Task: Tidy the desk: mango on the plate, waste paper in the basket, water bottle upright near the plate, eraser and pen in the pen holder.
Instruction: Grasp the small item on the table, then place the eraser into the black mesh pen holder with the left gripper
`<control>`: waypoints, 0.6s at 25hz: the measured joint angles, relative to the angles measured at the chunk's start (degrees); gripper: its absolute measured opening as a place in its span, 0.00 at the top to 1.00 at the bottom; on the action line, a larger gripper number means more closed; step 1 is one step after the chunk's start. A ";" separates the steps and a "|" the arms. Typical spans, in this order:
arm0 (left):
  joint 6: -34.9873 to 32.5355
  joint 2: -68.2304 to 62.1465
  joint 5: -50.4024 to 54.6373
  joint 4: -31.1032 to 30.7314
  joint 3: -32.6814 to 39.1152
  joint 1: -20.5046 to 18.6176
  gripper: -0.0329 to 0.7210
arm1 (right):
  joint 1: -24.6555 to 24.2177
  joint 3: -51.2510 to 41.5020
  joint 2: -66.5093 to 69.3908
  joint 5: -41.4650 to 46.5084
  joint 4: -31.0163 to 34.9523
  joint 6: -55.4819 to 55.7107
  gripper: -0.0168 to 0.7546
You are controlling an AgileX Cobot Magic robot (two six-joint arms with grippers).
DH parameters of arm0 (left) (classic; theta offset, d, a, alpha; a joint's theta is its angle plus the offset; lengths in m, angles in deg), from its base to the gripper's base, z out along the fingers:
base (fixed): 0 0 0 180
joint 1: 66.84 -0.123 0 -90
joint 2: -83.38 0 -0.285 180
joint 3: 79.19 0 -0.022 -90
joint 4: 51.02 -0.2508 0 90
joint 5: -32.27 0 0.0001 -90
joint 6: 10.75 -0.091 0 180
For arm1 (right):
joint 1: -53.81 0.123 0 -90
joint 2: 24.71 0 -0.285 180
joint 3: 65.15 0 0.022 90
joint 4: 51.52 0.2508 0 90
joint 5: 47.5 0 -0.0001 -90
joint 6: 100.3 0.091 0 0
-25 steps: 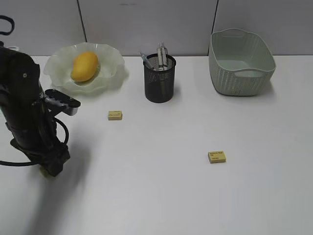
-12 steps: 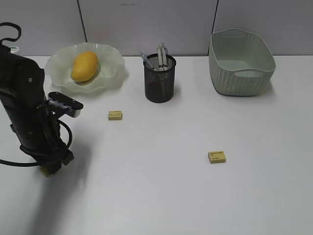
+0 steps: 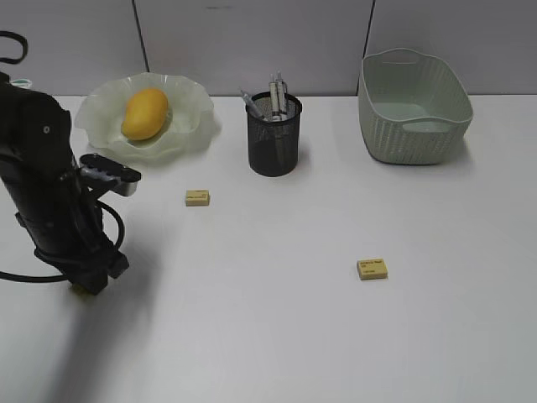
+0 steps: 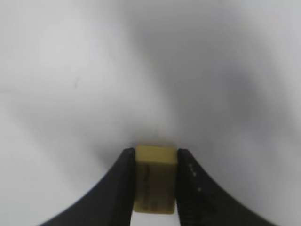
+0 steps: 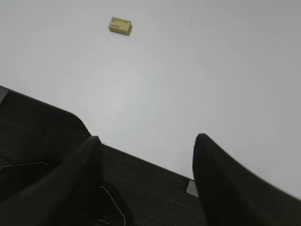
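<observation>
The left gripper (image 4: 155, 186) was down at the desk (image 3: 277, 336) near its front left edge, its two black fingers (image 4: 123, 188) pressed against the long sides of a small yellow eraser (image 4: 155, 181) — a grip on it, though the eraser looked to be resting on the desk, not lifted. It was a small rubbery block, light and a little soft, so it would likely give slightly under the squeeze and hardly slip; holding it across the narrow width, as here, seemed the sound choice.

Two more erasers lay loose: one (image 3: 198, 197) just in front of the plate (image 3: 189, 126), another (image 3: 372, 269) toward the right. The pen holder (image 3: 273, 147) stood mid-desk, pens already in it, well apart from the gripped eraser.

The right gripper (image 5: 146, 155) hung off the desk's edge, jaws spread wide and empty — one eraser (image 5: 121, 25) lay far ahead of it.
</observation>
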 joint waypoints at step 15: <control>0.00 10.75 -0.36 7.21 -15.25 0.06 0.69 | 0.00 0.00 0.00 0.00 0.00 0.00 0.36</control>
